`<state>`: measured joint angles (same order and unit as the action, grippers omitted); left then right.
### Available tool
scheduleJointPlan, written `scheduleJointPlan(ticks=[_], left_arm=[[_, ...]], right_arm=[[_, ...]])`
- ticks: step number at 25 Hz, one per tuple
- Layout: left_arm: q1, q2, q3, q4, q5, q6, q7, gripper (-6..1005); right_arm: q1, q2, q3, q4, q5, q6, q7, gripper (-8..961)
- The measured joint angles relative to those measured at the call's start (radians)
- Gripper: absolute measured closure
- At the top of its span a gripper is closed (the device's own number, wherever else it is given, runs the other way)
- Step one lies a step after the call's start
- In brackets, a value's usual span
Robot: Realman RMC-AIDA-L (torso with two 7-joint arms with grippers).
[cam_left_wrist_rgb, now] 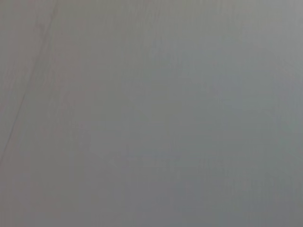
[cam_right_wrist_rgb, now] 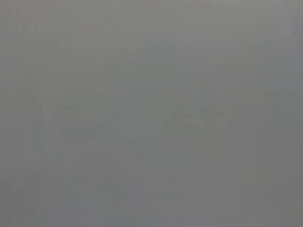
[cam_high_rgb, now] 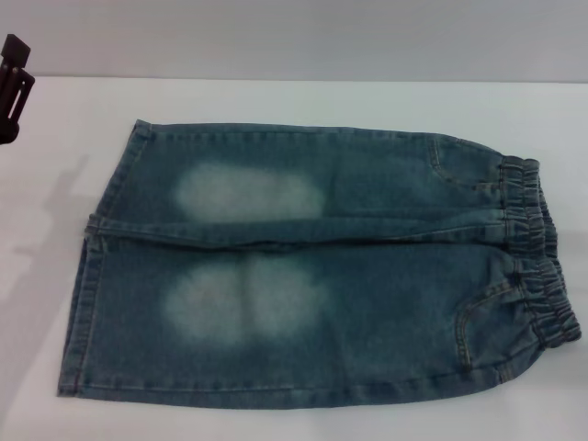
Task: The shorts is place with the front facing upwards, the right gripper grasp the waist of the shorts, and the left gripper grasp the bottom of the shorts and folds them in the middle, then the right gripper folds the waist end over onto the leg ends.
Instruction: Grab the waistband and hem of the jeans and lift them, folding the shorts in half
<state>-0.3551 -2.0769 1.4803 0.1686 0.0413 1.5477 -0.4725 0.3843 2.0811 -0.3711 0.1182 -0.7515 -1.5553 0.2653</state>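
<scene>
The shorts (cam_high_rgb: 367, 294) lie flat and spread out on the white table (cam_high_rgb: 276, 101) in the head view, blue denim with pale patches on both legs. The gathered elastic waist (cam_high_rgb: 542, 262) points to the right. The bottom of the shorts, the two straight leg ends (cam_high_rgb: 84, 308), lies at the left. My left gripper (cam_high_rgb: 14, 83) shows as a black claw at the far left edge, up and away from the cloth, touching nothing. The right gripper is out of view. Both wrist views show only a plain grey surface.
White tabletop runs around the shorts on every side, with the widest bare strip behind them and to the left. The table's far edge (cam_high_rgb: 303, 79) meets a grey wall.
</scene>
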Motion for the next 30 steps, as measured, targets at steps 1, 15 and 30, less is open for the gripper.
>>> scheduleJointPlan(ticks=[1, 15, 30], left_arm=[[0.001, 0.0, 0.0, 0.0, 0.0, 0.0, 0.0, 267], [0.01, 0.001, -0.006, 0.0, 0.0, 0.001, 0.0, 268], [0.01, 0.002, -0.009, 0.0, 0.0, 0.003, 0.003, 270]], right_arm=[[0.0, 0.0, 0.0, 0.0, 0.0, 0.0, 0.0, 270], [-0.002, 0.002, 0.001, 0.002, 0.0, -0.004, 0.0, 271], [0.0, 0.002, 0.002, 0.005, 0.0, -0.002, 0.0, 271]])
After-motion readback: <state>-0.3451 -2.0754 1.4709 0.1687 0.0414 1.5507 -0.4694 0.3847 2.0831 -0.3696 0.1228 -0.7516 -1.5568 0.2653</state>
